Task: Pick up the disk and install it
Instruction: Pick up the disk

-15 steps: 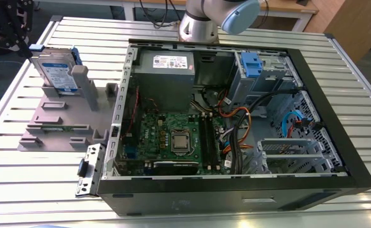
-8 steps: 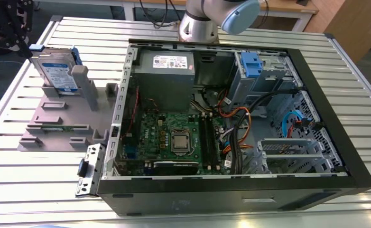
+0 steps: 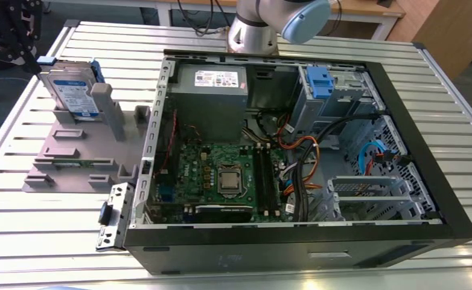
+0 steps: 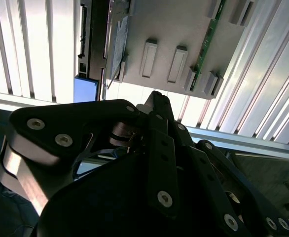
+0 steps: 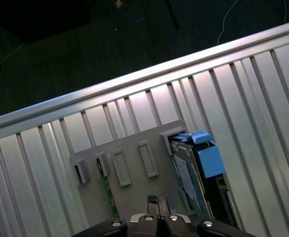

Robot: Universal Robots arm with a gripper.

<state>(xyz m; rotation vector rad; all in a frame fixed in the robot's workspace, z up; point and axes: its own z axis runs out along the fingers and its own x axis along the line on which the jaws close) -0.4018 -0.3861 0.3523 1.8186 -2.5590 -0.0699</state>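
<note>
The disk (image 3: 69, 90) stands on edge in a slot at the far end of a grey fixture (image 3: 75, 151), on the exterior view's left. It is silver-grey with a white-and-blue label and a bright blue bracket. My black gripper (image 3: 23, 51) hangs just beyond the disk's far upper corner, apart from it. In the first wrist view my gripper (image 5: 157, 201) is shut and empty above the fixture, with the disk (image 5: 186, 177) and its blue bracket (image 5: 209, 159) beside it. The second wrist view shows my gripper (image 4: 157, 97) over the fixture's edge near the blue bracket (image 4: 85, 89).
An open computer case (image 3: 453, 199) lies on the slatted metal table (image 3: 26, 241). Inside are a motherboard (image 3: 228, 175), a grey power supply (image 3: 212, 84), loose cables and a drive bay with a blue latch (image 3: 320, 81). A green memory strip (image 3: 79, 162) lies in the fixture. The arm's base (image 3: 256, 30) stands behind the case.
</note>
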